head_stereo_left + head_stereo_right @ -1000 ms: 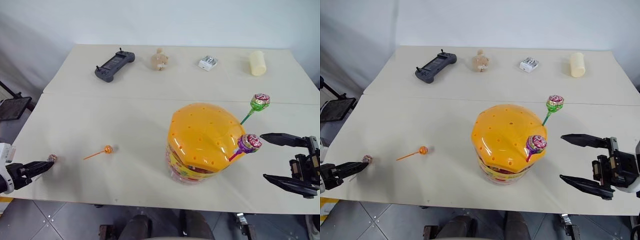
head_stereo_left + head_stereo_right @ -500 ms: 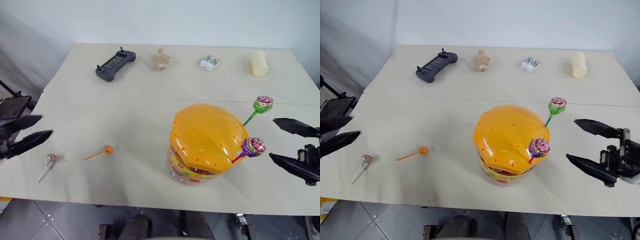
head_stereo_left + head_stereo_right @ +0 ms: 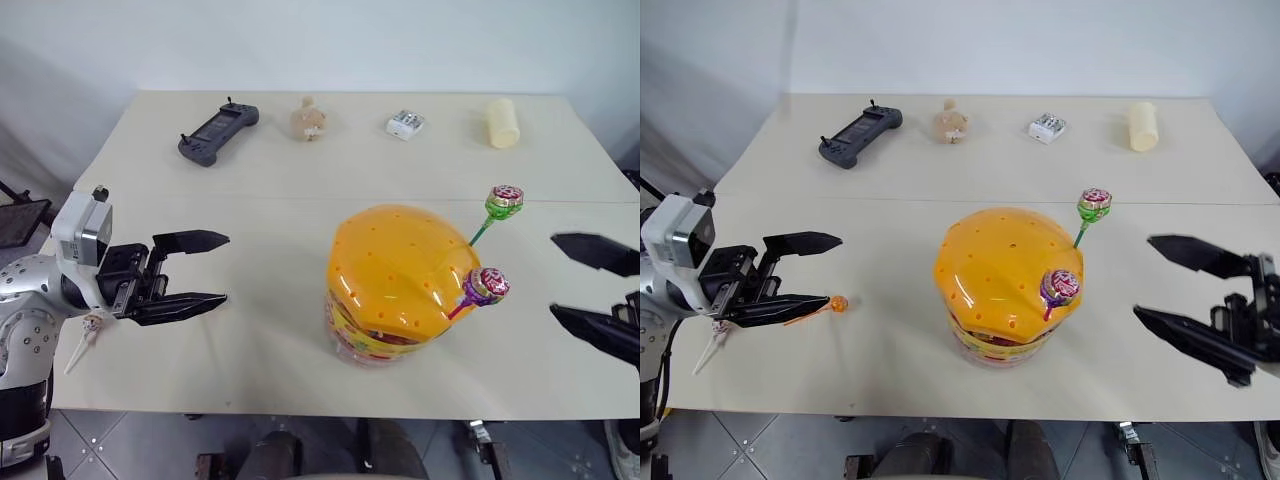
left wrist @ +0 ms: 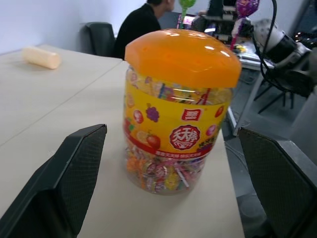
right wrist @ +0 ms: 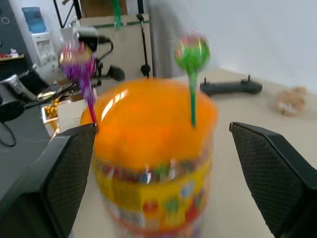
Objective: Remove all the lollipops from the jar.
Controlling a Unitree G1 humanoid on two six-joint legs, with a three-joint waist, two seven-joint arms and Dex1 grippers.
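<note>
A: From the head camera we see the large clear plastic jar with the glossy orange dome lid (image 3: 400,285) standing near the front edge of the pale table (image 3: 300,200). Two wrapped candies stick up from the lid's right side: the green lollipop (image 3: 504,199) higher, the purple lollipop (image 3: 485,286) lower.

B: We also see the left gripper (image 3: 208,270) hovering over the table left of the jar, its two black fingers spread wide with nothing between them. The small orange lollipop (image 3: 837,303) lies just past its lower fingertip in the right eye, and the red-pink lollipop on a white stick (image 3: 90,327) lies by the table's left edge.

A: The right gripper (image 3: 1152,279) hangs right of the jar, fingers wide apart and empty. Along the far edge we count a dark handheld controller (image 3: 210,133), a small tan plush figure (image 3: 305,119), a small white box (image 3: 404,124) and a pale yellow cylinder (image 3: 503,123).

B: In the left wrist view we look at the jar's colourful label between gaping fingers (image 4: 74,173), clear of the jar. A person in black sits behind.

A: In the right wrist view the jar again sits between splayed fingers (image 5: 69,168), green and purple lollipops standing in the lid.
</note>
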